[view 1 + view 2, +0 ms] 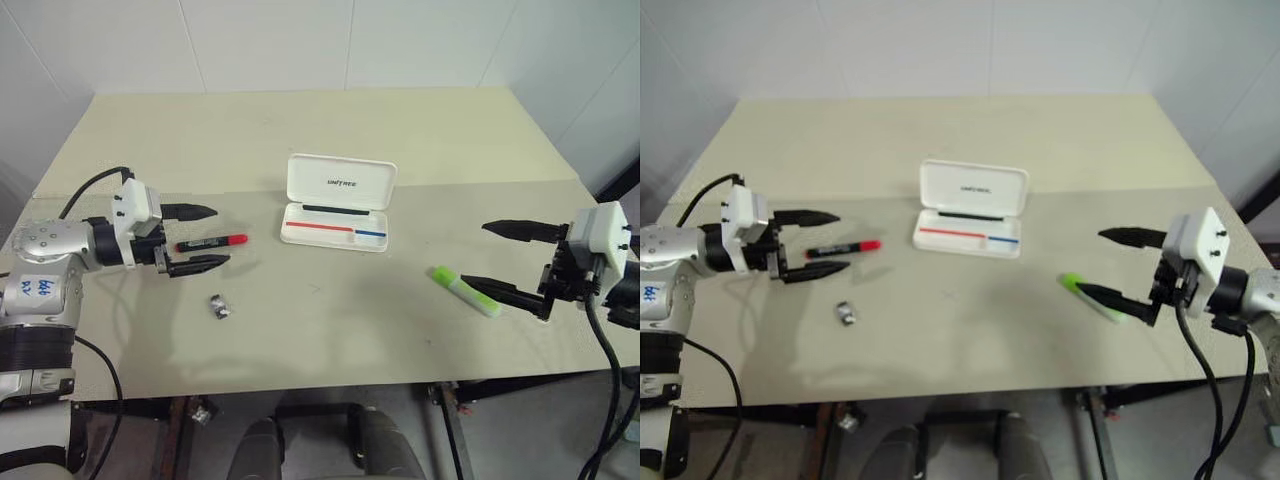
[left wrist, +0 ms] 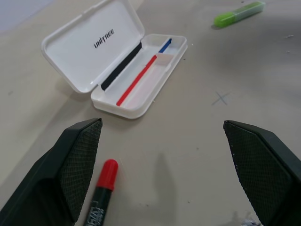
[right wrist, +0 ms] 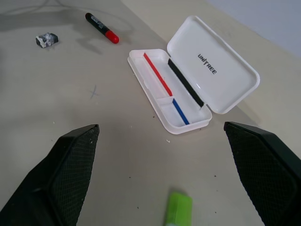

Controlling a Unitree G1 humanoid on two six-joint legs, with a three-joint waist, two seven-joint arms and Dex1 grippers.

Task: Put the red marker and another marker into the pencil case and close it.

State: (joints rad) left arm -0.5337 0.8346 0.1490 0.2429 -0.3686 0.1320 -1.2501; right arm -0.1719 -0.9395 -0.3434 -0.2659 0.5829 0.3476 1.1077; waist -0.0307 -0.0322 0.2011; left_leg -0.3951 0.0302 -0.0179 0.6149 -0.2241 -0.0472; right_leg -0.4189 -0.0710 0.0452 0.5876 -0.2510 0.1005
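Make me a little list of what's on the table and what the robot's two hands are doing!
pencil case: open, lid up, mid-table, nothing inside
red marker: flat on the table, between the left gripper's fingers, not held
green highlighter: flat on the table by the right gripper
small grey scrap: near the red marker
left gripper: open
right gripper: open

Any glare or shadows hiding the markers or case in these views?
Left eye view: even light, soft shadows, red marker and open pencil case plain. Right eye view: softer; green highlighter partly behind the right gripper. Wrist views: lettering crisp.
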